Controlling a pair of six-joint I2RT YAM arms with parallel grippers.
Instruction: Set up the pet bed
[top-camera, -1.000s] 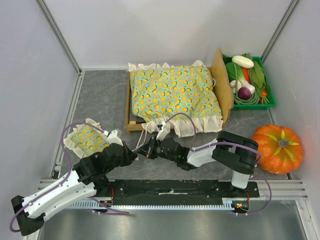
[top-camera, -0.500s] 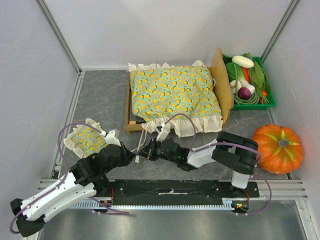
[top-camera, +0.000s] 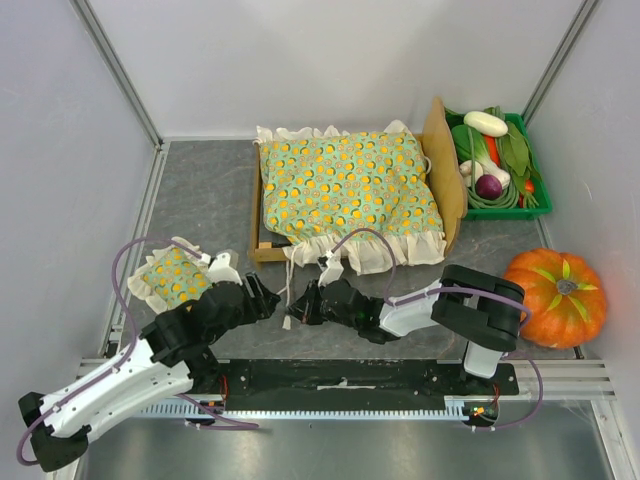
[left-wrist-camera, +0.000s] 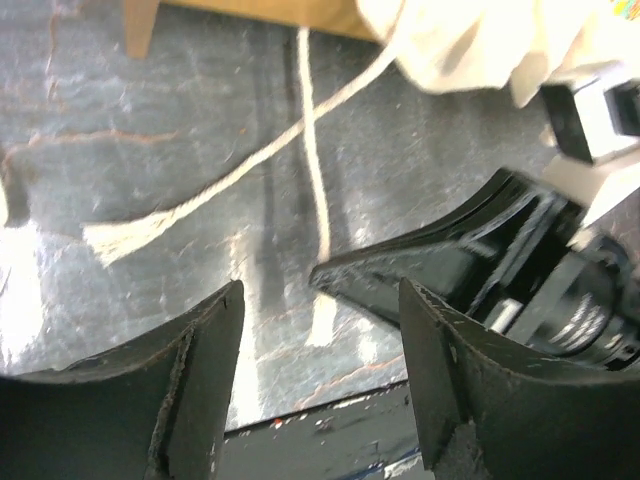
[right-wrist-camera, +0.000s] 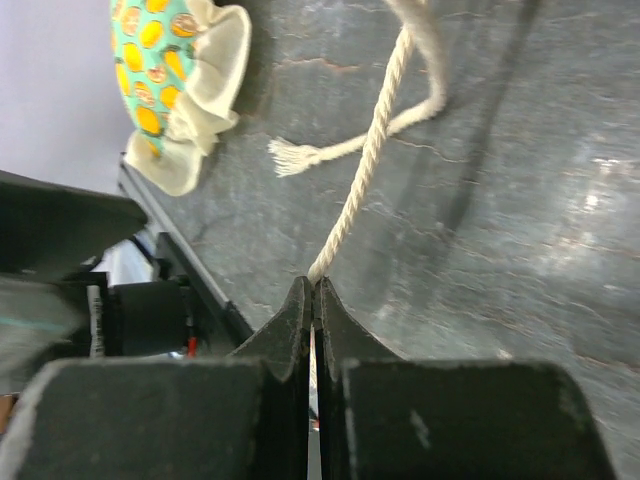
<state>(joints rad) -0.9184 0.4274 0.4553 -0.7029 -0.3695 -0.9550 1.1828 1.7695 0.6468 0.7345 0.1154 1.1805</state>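
Observation:
The pet bed, a light-wood frame with an arched headboard on its right end, stands mid-table under the green orange-dotted cushion. Two white cords trail from the cushion's near-left corner. My right gripper is shut on one cord near its end, low over the table. Just left of it my left gripper stands open with nothing between its fingers. The cords and the right gripper's black fingers lie ahead of it.
A small matching pillow lies left of my left gripper. A green crate of vegetables stands at the back right and an orange pumpkin at the near right. Enclosure walls ring the table, with the metal base rail in front.
My left gripper has opened. The right gripper stays shut on the cord, shifted a little nearer.

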